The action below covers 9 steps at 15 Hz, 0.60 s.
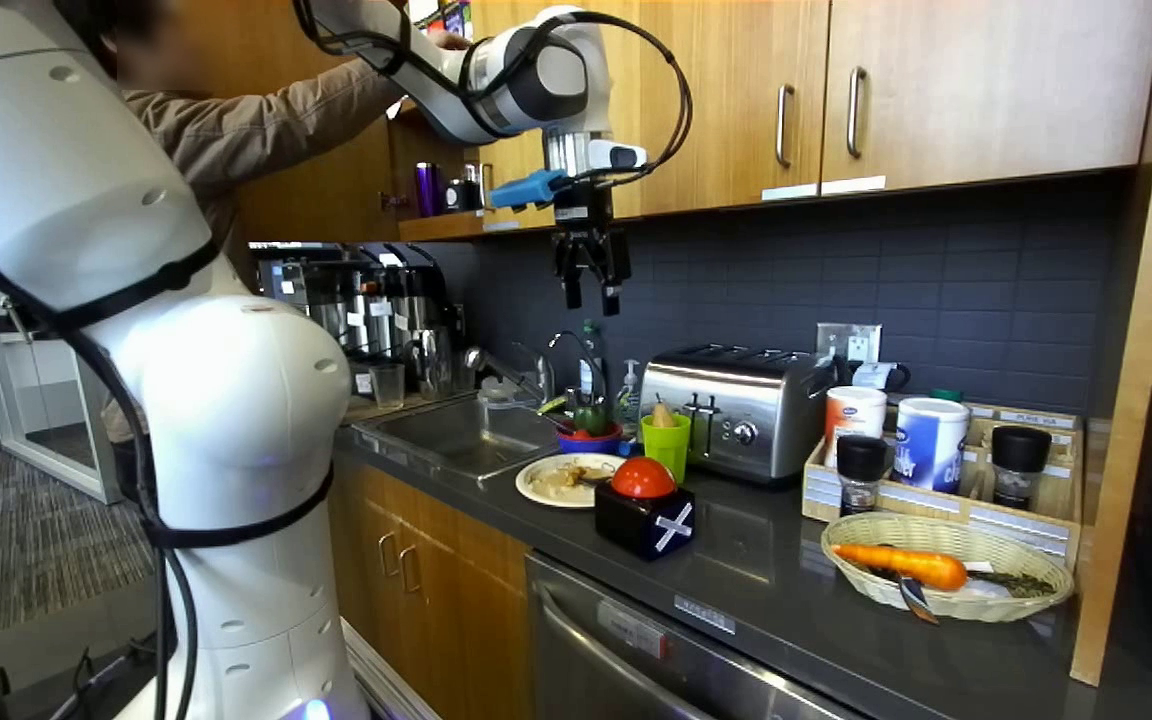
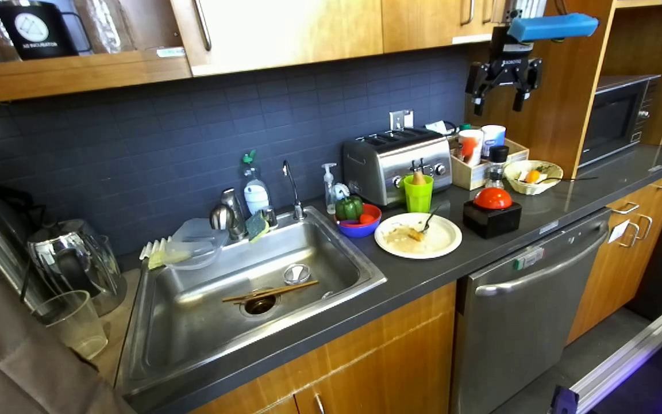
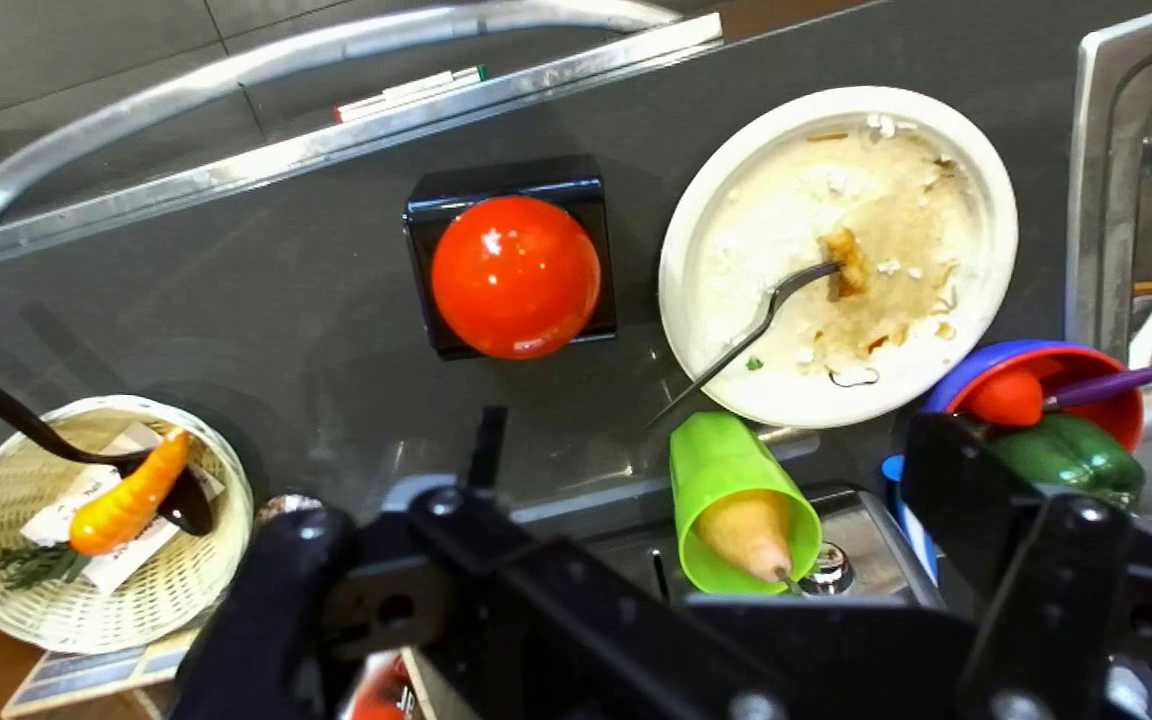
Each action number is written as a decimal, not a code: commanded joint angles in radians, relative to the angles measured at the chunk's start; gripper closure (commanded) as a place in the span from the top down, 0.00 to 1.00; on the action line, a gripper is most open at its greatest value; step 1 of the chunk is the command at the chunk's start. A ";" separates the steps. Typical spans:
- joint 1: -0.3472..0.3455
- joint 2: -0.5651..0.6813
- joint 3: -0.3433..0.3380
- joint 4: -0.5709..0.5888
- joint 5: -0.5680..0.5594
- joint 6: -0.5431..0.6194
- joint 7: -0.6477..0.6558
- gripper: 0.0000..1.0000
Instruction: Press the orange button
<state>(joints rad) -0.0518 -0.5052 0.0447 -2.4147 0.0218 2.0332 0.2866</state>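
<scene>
The orange button (image 1: 643,478) is a shiny red-orange dome on a black box (image 1: 626,515). The box stands on the dark countertop near its front edge. The button also shows in an exterior view (image 2: 492,199) and in the wrist view (image 3: 516,277), upper middle-left. My gripper (image 1: 592,298) hangs well above the counter, pointing down, and is apart from the button. It is open, with nothing between the fingers, as an exterior view (image 2: 499,105) also shows. In the wrist view the fingers (image 3: 713,435) are spread at the lower part of the picture.
Beside the button are a white plate (image 2: 446,244) with food and a fork, a green cup (image 2: 418,195) with a pear, and a bowl (image 2: 360,230). A toaster (image 1: 726,410) stands behind. A basket (image 1: 946,600) and sink (image 2: 365,270) flank them. Cabinets (image 1: 986,80) hang above.
</scene>
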 commanded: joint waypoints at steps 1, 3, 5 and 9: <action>-0.019 -0.049 -0.012 -0.053 0.007 0.009 0.017 1.00; -0.028 -0.058 -0.020 -0.063 0.007 0.009 0.017 1.00; -0.035 -0.061 -0.028 -0.070 0.014 0.016 0.018 1.00; -0.044 -0.060 -0.040 -0.078 0.023 0.022 0.017 1.00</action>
<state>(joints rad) -0.0858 -0.5416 0.0096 -2.4716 0.0263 2.0392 0.2939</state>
